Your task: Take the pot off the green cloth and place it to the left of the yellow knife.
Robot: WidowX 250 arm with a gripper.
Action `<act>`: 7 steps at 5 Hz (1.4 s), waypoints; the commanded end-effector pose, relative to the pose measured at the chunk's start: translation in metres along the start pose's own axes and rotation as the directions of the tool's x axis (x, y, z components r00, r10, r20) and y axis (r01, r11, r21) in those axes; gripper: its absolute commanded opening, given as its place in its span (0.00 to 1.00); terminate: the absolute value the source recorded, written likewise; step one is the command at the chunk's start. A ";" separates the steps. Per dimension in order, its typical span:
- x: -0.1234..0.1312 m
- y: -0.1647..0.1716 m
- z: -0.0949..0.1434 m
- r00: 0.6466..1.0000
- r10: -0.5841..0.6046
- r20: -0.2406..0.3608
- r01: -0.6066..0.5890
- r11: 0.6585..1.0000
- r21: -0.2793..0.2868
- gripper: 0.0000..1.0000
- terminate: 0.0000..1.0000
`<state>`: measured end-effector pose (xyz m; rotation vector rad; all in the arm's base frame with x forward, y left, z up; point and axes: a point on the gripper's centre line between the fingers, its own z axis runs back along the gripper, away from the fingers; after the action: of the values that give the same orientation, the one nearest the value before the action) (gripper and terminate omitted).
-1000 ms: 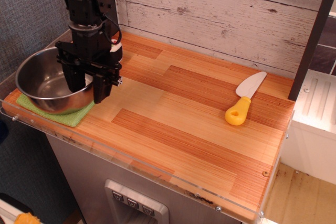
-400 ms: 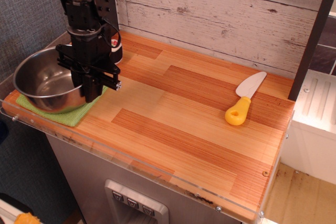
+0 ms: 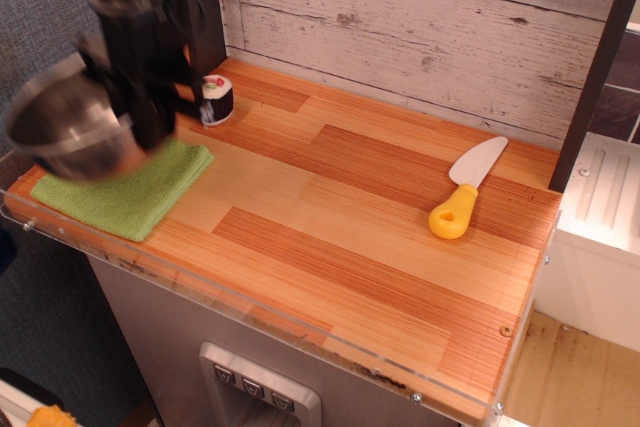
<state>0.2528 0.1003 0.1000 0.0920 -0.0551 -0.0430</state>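
Note:
The pot point(image 3: 65, 132), a shiny steel bowl, hangs blurred in the air above the left end of the green cloth point(image 3: 130, 192). My gripper point(image 3: 145, 127) is shut on the pot's right rim and holds it clear of the cloth. The cloth lies flat at the counter's front left corner, mostly uncovered. The yellow knife point(image 3: 465, 192) lies far to the right on the wooden counter, blade pointing to the back right.
A small black-and-white roll point(image 3: 215, 99) stands at the back left, just right of my arm. A plank wall runs along the back. A clear acrylic lip point(image 3: 250, 302) edges the counter's front. A dark post point(image 3: 600, 57) stands at the right.
My gripper closed on the pot's rim and lifted it up and slightly left off the green cloth, which now lies uncovered.

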 end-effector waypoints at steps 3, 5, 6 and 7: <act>0.070 -0.095 0.043 0.978 -0.202 0.060 0.206 0.976 -0.072 0.00 0.00; 0.099 -0.113 -0.009 0.975 -0.221 0.024 0.222 0.974 -0.032 0.00 0.00; 0.117 -0.116 -0.020 0.973 -0.222 0.060 0.225 0.974 -0.040 0.00 0.00; 0.130 -0.121 -0.021 0.966 -0.236 0.102 0.242 0.969 -0.054 0.00 0.00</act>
<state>0.3739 -0.0252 0.0564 0.0241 -0.0802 -0.2878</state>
